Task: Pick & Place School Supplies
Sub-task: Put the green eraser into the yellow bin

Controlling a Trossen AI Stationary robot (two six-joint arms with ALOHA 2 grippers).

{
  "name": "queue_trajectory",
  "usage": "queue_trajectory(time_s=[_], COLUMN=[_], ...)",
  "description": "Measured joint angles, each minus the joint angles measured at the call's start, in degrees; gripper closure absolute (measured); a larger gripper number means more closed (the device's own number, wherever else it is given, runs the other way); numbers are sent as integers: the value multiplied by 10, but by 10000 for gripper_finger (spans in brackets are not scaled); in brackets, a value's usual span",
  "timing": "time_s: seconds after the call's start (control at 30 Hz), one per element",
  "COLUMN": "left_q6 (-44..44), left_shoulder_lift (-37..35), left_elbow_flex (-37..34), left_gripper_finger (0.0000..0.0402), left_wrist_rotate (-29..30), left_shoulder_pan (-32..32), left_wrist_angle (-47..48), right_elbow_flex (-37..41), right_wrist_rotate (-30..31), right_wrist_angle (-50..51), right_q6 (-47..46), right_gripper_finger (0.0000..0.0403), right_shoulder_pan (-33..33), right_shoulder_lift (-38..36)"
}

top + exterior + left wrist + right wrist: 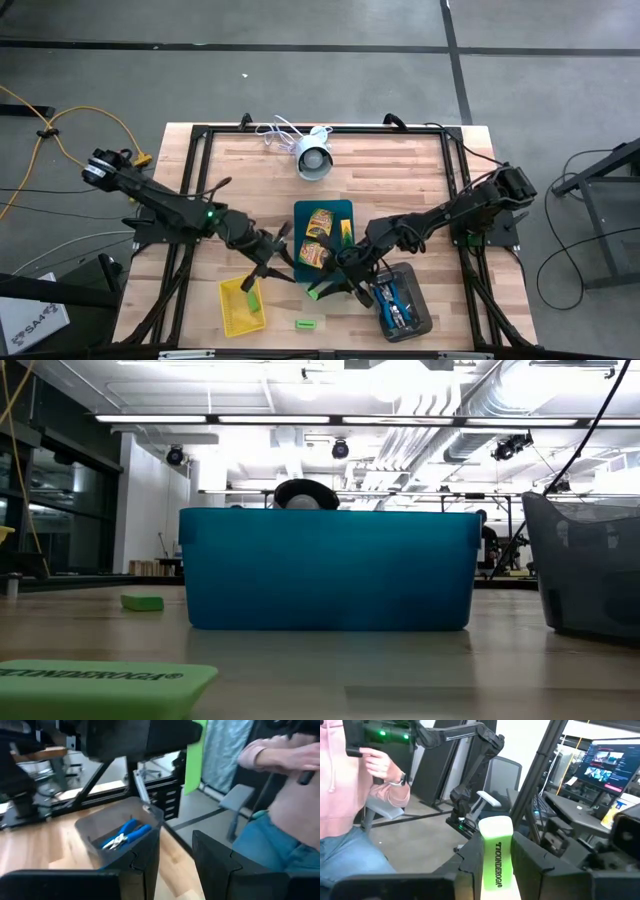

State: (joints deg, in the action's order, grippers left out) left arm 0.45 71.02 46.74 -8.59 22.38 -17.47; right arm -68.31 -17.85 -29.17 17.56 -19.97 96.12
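My right gripper (330, 283) hangs above the teal tray's front edge, shut on a green eraser (496, 851) printed "TICONDEROGA". My left gripper (175, 870) stands part open above the table by the teal tray's front left corner, nothing between its fingers. A green block (250, 293) shows on the yellow tray. Another green block (306, 324) lies flat on the table near the front edge. Two yellow-orange boxes (318, 236) lie in the teal tray. Blue-handled tools (122, 834) lie in the grey tray. My right gripper pinches the green eraser between its two fingers, one on each long side (485, 865), with the printed face toward the wrist camera. The fingers come about level from the table's right side. The eraser's free end (495, 824) sticks out past them, clear of the table.
A white round device (315, 160) with a cable stands at the far edge. One more green block (142, 602) lies on the table left of the teal tray. A person in a pink sleeve (280, 750) sits off the table's front side. Bare wood lies left of the yellow tray.
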Motion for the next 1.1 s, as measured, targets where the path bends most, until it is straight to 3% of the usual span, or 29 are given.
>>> queue_trajectory(time_s=[0.5, 1.1], left_q6=[0, -13], left_shoulder_lift=[54, 55], left_elbow_flex=[0, 0], left_gripper_finger=[289, 289], left_wrist_rotate=[-183, -244], left_shoulder_pan=[-75, -87], left_wrist_angle=[-102, -120], right_elbow_flex=[0, 0], right_wrist_rotate=[-1, -5], right_wrist_angle=[-2, -6], right_q6=[0, 0], right_gripper_finger=[330, 330], right_shoulder_pan=[6, 18], right_shoulder_lift=[7, 28])
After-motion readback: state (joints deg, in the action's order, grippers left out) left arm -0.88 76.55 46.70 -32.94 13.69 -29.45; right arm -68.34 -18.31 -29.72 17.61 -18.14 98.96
